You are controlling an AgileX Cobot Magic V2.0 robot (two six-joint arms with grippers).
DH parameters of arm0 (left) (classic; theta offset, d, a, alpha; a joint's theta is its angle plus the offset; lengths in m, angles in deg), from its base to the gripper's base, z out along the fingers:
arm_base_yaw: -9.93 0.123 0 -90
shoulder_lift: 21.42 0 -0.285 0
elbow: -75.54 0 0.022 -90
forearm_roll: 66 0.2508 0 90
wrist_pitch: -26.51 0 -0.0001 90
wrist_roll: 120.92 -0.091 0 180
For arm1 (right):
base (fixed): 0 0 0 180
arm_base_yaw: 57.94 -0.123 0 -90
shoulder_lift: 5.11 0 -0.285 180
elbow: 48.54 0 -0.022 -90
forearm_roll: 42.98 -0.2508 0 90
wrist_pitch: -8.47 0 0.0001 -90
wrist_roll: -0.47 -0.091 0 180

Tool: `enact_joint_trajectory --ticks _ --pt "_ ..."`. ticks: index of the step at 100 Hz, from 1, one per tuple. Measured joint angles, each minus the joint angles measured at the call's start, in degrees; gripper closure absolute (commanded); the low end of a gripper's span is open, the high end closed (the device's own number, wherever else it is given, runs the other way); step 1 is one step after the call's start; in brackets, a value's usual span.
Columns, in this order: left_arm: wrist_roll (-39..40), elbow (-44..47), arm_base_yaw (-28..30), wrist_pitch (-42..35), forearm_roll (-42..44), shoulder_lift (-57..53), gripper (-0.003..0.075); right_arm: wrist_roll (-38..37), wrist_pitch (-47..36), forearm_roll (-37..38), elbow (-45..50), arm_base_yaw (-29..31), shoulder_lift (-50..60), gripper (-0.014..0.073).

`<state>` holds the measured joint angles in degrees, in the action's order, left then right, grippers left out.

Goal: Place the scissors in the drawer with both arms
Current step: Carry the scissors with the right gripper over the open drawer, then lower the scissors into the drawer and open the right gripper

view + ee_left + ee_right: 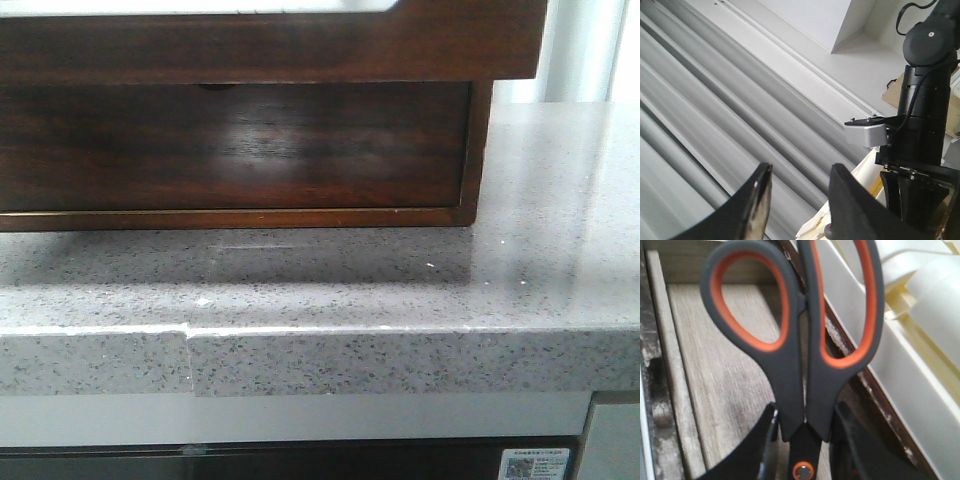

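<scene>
The scissors, grey handles lined orange, stand between the fingers of my right gripper, which is shut on them just above the pivot screw. They hang handles away from the wrist over the pale wooden floor of the drawer, near its dark side wall. In the front view the drawer's dark brown front juts out at the top, with the pale cutout along its upper edge. Neither gripper shows there. My left gripper is open and empty, raised and facing grey pleated curtains. The right arm shows beside it.
Under the drawer sits a second dark wooden drawer with a small notch. Both stand on a grey speckled counter with a front edge. Cream plastic pieces lie beyond the drawer's side wall.
</scene>
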<state>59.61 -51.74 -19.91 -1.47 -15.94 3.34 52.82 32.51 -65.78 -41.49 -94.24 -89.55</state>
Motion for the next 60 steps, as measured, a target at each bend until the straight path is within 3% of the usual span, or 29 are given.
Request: enact_joint_trajectory --ticks 8,15,60 --pt "0.0 0.0 0.0 0.0 0.0 0.0 0.0458 0.0 0.0 -0.2 0.0 0.0 0.0 0.0312" --pt "0.0 0.0 0.0 0.0 0.0 0.0 0.0458 0.0 0.4 -0.2 0.0 0.0 0.0 0.0258" --pt "0.0 0.0 0.0 0.1 0.0 0.0 0.0458 0.0 0.6 -0.2 0.0 0.0 0.0 0.0259"
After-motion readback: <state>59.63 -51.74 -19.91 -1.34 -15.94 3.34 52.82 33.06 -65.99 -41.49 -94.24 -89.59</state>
